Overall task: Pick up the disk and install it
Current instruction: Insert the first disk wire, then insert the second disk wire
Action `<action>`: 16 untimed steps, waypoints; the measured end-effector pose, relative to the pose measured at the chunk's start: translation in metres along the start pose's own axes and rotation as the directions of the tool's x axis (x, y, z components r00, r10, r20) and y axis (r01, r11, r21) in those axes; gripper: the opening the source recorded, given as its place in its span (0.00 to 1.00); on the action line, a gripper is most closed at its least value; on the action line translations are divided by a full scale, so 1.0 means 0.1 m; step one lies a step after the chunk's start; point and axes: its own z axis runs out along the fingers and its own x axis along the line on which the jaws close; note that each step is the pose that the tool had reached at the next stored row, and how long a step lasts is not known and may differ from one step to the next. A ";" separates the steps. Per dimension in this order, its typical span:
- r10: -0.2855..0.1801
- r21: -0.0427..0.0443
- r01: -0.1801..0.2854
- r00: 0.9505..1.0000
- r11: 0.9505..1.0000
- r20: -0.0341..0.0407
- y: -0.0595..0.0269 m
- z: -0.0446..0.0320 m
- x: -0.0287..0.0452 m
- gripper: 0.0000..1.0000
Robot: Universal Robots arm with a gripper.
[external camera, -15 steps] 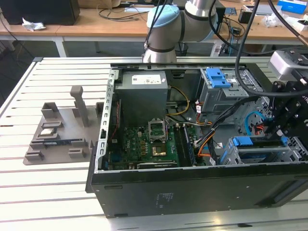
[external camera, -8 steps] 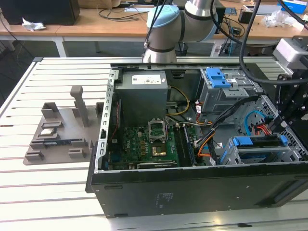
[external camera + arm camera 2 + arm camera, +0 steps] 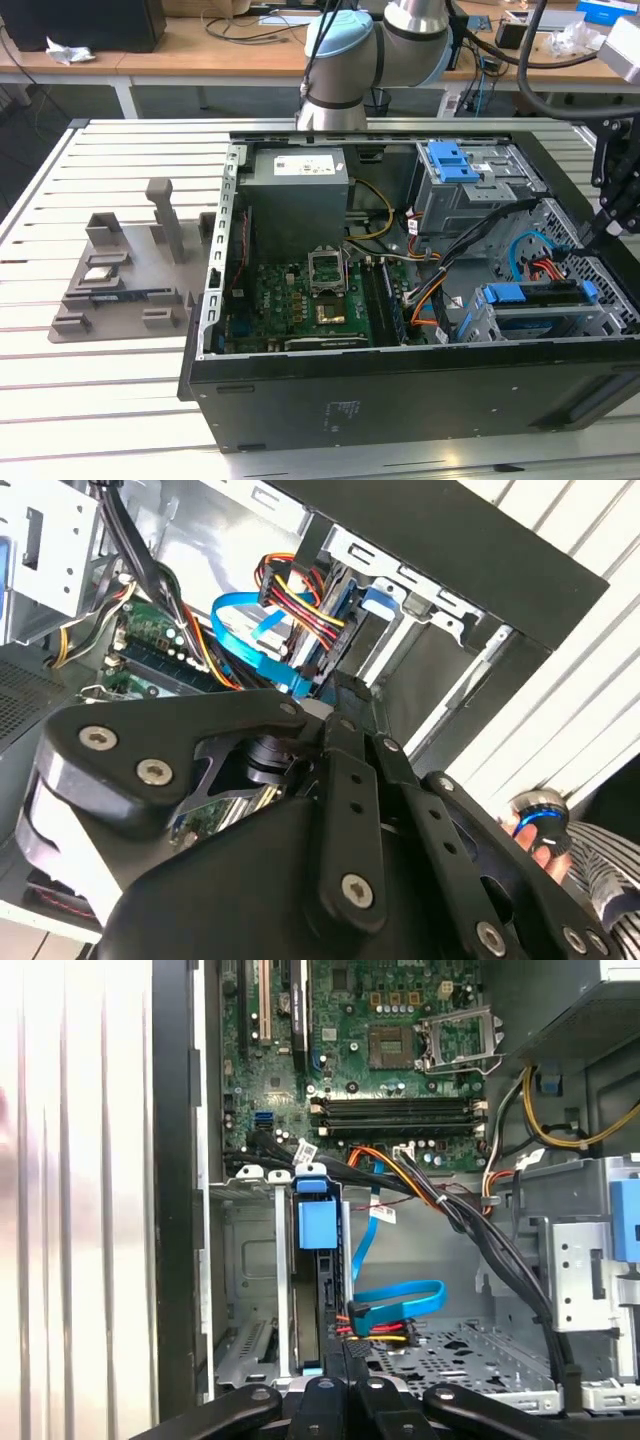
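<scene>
One gripper (image 3: pixel 343 1375) is working here, and it sits just at the near end of the disk (image 3: pixel 322 1290), low against the edge of the drive cage (image 3: pixel 250 1290); whether it is open or closed I cannot tell, because its black linkages cover the tip in both wrist views. The disk stands on its edge inside this cage, in the slot beside one bare slot, and its blue plastic bracket (image 3: pixel 317 1222) shows at the far end as a flat tab. Of the disk itself I see mostly a dark narrow side. A blue data cable (image 3: pixel 400 1300) and a bundle of red and yellow wires (image 3: pixel 375 1325) reach the disk close to the gripper. In the exterior view the disk (image 3: pixel 535 300) lies in the lower cage near the exterior view's right corner of the computer case (image 3: pixel 400 400). I judge that the work is in the installing step, close to its end. Any more pushing would need a straight line along the slot and care not to catch the cables.
</scene>
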 end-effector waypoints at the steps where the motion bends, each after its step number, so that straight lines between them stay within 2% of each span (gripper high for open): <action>1: 0.000 0.000 0.000 1.000 1.000 0.000 0.000 -0.001 0.000 0.11; 10: 0.000 0.000 0.000 1.000 1.000 0.000 0.000 -0.002 0.000 0.11; 11: 0.000 0.000 0.000 1.000 1.000 0.000 0.000 -0.002 0.000 0.17; 12: 0.000 0.000 0.000 1.000 1.000 0.000 0.000 -0.002 0.000 0.29; 13: 0.000 0.000 0.000 1.000 1.000 0.000 0.000 0.001 0.000 0.36; 16: -0.003 0.000 0.003 1.000 1.000 0.001 0.054 0.075 -0.025 0.36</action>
